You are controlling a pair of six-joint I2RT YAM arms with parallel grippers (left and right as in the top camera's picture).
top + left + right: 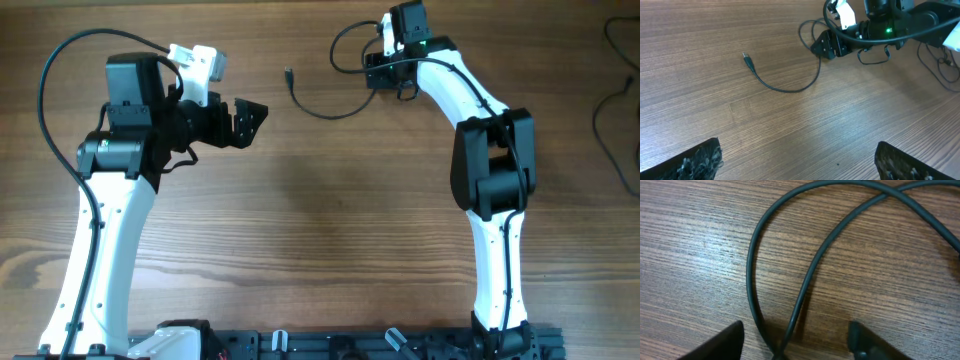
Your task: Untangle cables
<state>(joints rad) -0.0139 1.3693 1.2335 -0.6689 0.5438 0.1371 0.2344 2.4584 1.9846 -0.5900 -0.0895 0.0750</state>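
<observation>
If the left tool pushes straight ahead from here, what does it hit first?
Likely the cable, the curved stretch lying straight ahead. The right tool is farther on. Height is unclear; it might pass over.

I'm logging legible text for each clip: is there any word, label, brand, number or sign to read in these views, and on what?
None: no readable text in any view.
Cable and its plug: no print can be made out.
White housing on the left arm: blank as seen.
Green light on the right arm: a lamp only, no sign.
Table: wood grain only.
</observation>
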